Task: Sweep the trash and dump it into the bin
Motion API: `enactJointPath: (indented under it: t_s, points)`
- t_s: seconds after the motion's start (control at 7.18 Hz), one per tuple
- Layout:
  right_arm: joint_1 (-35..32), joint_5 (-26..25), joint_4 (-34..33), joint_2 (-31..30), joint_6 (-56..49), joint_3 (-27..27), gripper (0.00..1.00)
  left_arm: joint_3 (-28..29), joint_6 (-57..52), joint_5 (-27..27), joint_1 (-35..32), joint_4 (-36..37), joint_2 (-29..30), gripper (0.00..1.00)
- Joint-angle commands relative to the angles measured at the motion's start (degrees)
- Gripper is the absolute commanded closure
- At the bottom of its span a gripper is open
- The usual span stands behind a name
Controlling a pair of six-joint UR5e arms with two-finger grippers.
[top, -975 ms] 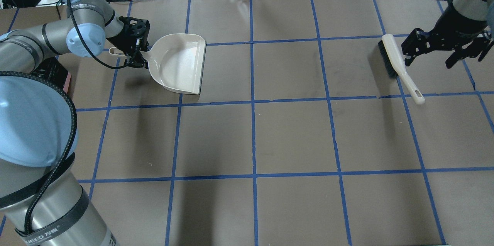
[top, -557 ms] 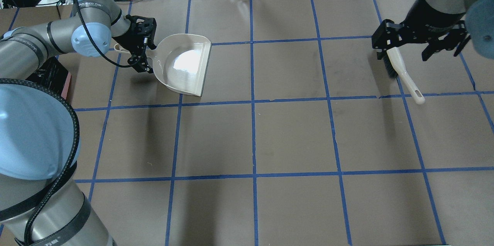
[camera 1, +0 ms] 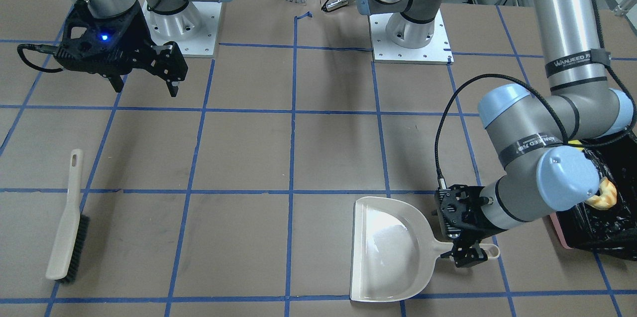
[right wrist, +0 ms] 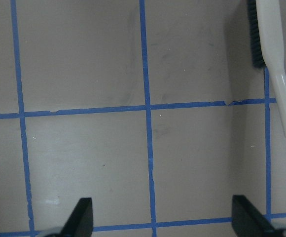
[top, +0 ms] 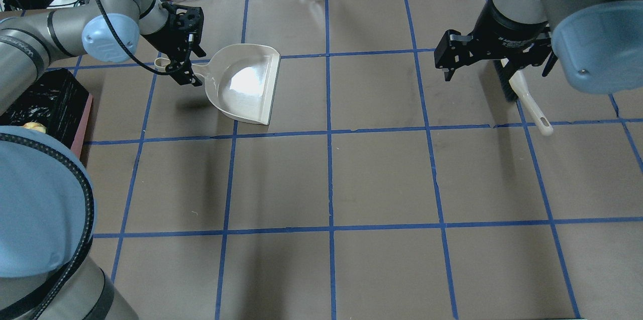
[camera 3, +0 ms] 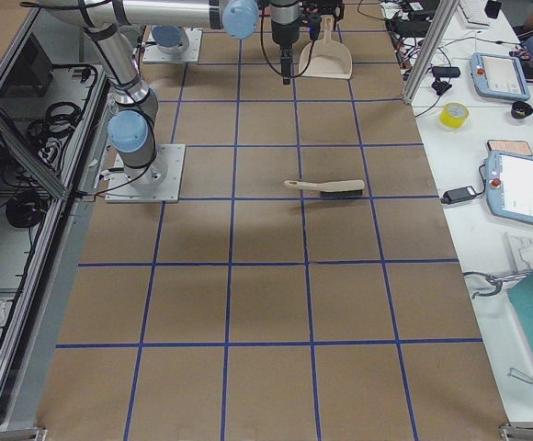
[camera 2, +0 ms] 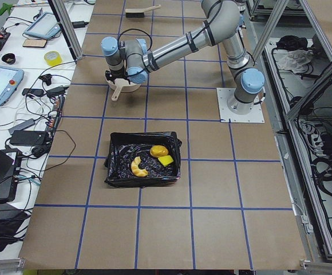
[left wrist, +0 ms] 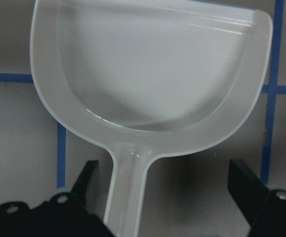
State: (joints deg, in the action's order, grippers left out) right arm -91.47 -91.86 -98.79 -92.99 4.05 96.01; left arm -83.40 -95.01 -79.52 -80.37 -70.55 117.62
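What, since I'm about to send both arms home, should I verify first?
1. Trash in the bin: ok. The nugget, croissant piece and yellow-green block all lie inside the bin.
2. Dustpan empty: ok.
3. Left gripper released: ok. It is open, with the dustpan's handle below its jaws, not clamped.
4. Dustpan flat on the table: cannot tell.
5. Right gripper free: ok. It is open and holds nothing.
6. Brush put down: ok. It lies on the table, apart from the right gripper.
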Motion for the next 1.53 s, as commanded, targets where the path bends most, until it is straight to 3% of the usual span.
enactJointPath:
  t_s: [0.0, 0.14, 0.42, 0.84, 1.11, 1.39]
  points:
    - [-0.28, 0.36, 0.09, 0.00, -0.01, -0.30, 0.00, 0.60, 12.12, -1.25, 0.47, -4.59, -6.31, 0.08]
    - [-0.20, 0.10, 0.09, 0.09, 0.08, -0.30, 0.00, -0.61, 17.70, -2.04, -0.31, -4.77, -8.96, 0.00]
    - [-0.29, -0.34, -0.52, 0.53, 0.69, 0.31, 0.00, -1.15, 28.49, -2.48, -0.67, -5.21, -13.44, 0.00]
    - [-0.29, -0.77, 0.00, 0.36, 0.61, 0.40, 0.00, -2.11, 51.78, -7.56, -5.83, -11.77, -20.56, 0.00]
    - [-0.29, -0.25, 0.36, 0.09, 0.61, 0.40, 0.00, -5.88, 68.48, -9.16, -7.52, -11.98, -24.87, 0.00]
    - [-0.29, -0.87, 0.09, 0.53, 0.61, 0.49, 0.00, -9.40, 78.34, -9.34, -7.52, -12.07, -28.48, 0.00]
